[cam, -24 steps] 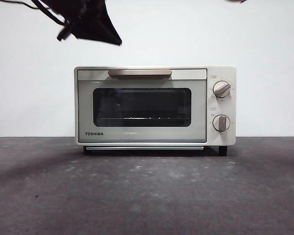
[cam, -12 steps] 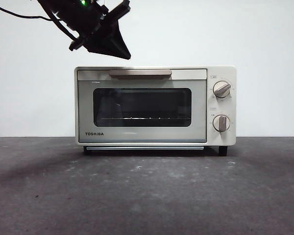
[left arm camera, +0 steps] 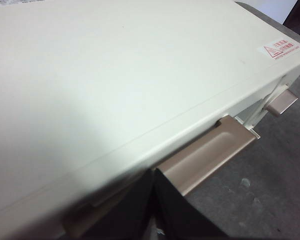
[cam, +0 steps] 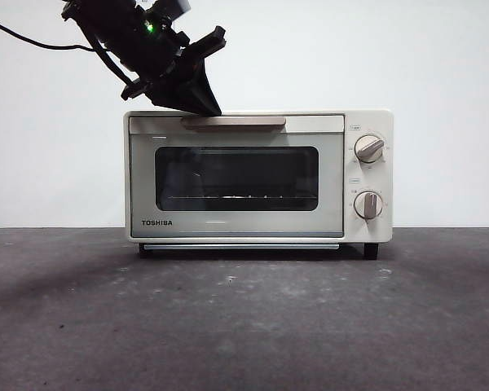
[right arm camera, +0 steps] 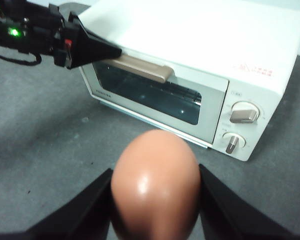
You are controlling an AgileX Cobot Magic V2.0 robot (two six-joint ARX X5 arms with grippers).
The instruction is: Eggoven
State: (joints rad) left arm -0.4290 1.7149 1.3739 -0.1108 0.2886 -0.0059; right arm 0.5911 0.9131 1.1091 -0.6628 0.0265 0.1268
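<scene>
Dark grey surface [cam: 244,326] carries the cream toaster oven [cam: 257,177] near its back edge, door closed. Left gripper [left arm camera: 153,210], jaws pressed together, tips at the beige handle [cam: 232,122]. Right gripper [right arm camera: 155,200] hangs before the oven, jaws clamped around the orange-brown egg [right arm camera: 155,185].

"TOSHIBA" on oven door [cam: 236,186]

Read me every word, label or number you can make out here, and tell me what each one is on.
"TOSHIBA": on the oven door's lower left corner.
Red warning sticker on the oven's top: too small to read.
Small marks above the two knobs: too blurred to read.
</scene>
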